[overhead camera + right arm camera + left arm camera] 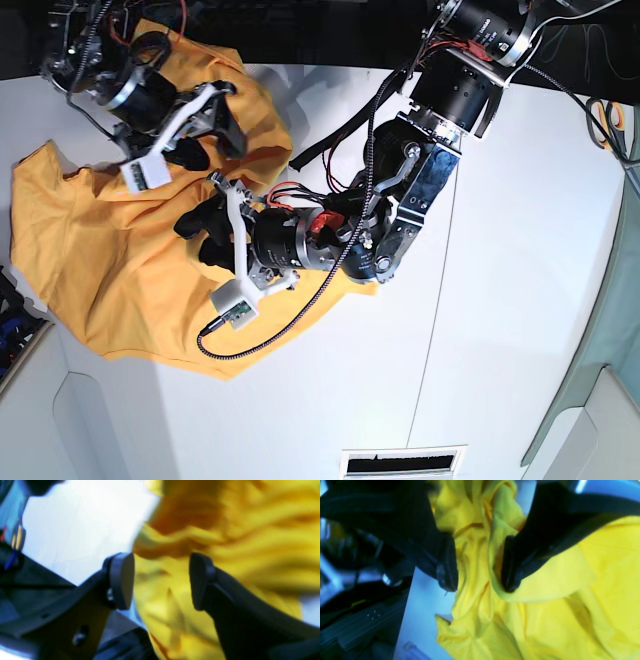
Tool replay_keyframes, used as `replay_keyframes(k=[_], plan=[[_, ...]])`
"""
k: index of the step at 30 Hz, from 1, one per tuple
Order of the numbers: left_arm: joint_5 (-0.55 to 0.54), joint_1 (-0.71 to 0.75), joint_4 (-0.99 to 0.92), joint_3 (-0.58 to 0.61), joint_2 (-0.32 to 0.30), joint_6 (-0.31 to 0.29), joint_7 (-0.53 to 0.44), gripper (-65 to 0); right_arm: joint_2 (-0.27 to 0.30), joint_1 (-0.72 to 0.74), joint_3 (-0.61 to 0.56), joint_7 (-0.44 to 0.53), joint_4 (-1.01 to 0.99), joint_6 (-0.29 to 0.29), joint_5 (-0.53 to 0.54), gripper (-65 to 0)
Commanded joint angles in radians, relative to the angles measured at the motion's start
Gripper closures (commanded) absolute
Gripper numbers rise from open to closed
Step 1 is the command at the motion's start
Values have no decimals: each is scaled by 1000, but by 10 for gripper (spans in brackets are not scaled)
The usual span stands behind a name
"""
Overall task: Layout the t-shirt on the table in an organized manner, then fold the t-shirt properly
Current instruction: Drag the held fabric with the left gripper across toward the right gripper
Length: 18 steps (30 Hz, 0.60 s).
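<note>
Writing: none legible on the t-shirt [120, 250].
T-shirt: crumpled, on the left part of the white surface [500, 250].
Left end effector [480, 565]: jaws wide, straddling a raised fold.
Right end effector [161, 580]: jaws wide over the cloth.
Surface: thin dark seam.
Room: grey-green panel [600, 340] at the right edge.

A plain orange-yellow t-shirt [120, 260], brighter lemon-yellow in the wrist views, lies on a matte white worktop [500, 300] crossed by a thin dark seam. Both arms are black and silver; the left gripper [480, 562] and right gripper [161, 580] are black. A grey-green panel [610, 330] edges the scene.
</note>
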Motion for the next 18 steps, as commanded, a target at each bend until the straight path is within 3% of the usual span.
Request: replay_keyframes(k=[1, 3, 5, 14, 18], plan=[[-33, -22, 21, 0, 13, -34, -21, -314, -5, 3, -29, 40, 15, -35, -45, -347], [-31, -22, 21, 0, 10, -42, -21, -314, -8, 3, -74, 86, 1, -92, -162, -347], [-14, -22, 21, 0, 7, -42, -21, -314, -8, 3, -99, 122, -14, -122, -201, -347], [-43, -22, 21, -65, 5, -88, -15, -314, -11, 12, -145, 140, -68, -129, -199, -347], [-153, -22, 21, -90, 5, -114, 58, -315, -11, 11, -154, 157, -82, -130, -194, -347]])
